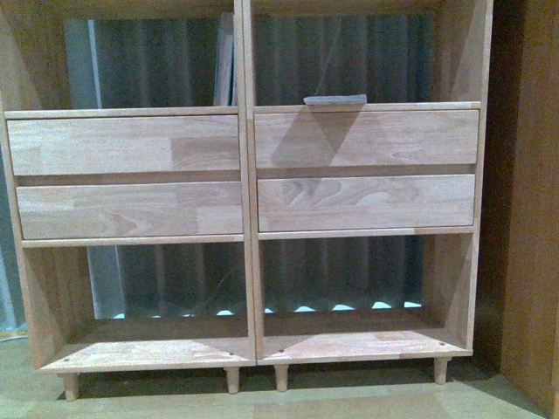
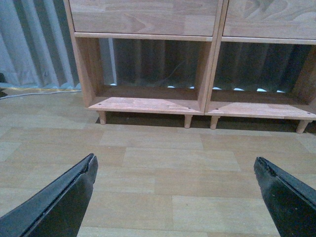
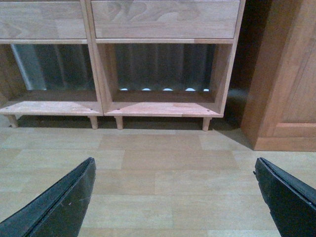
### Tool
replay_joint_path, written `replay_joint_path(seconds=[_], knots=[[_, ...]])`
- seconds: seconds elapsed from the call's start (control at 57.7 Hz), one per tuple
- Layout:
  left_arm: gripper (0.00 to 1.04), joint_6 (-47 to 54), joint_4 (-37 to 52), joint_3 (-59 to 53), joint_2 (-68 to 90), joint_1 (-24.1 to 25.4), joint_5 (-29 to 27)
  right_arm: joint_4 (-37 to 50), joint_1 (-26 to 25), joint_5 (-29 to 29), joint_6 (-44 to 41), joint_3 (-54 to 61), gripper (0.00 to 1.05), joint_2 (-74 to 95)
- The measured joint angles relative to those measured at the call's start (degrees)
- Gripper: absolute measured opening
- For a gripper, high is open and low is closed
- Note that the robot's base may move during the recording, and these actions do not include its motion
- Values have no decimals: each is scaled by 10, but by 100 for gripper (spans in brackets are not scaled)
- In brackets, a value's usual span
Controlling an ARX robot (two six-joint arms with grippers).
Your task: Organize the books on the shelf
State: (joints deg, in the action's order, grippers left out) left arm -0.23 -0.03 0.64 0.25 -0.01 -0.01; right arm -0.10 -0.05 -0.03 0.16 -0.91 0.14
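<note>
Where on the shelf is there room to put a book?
The bottom left compartment and bottom right compartment are bare, wall to middle divider. Up top, a flat book lies at the right side's front edge and an upright book stands by the divider on the left; there is room beside each.

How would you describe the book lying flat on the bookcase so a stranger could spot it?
Find the large light-wood bookcase with four drawer fronts. In the open compartment above its top right drawer, a thin book lies flat at the front edge. The only other book stands upright, across the divider.
</note>
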Motion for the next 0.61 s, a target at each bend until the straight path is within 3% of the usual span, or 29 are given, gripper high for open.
replay_joint_path(seconds=[0.607], knots=[[98, 0, 0, 0, 0, 0, 0, 0, 0, 0, 0, 0, 98, 0]])
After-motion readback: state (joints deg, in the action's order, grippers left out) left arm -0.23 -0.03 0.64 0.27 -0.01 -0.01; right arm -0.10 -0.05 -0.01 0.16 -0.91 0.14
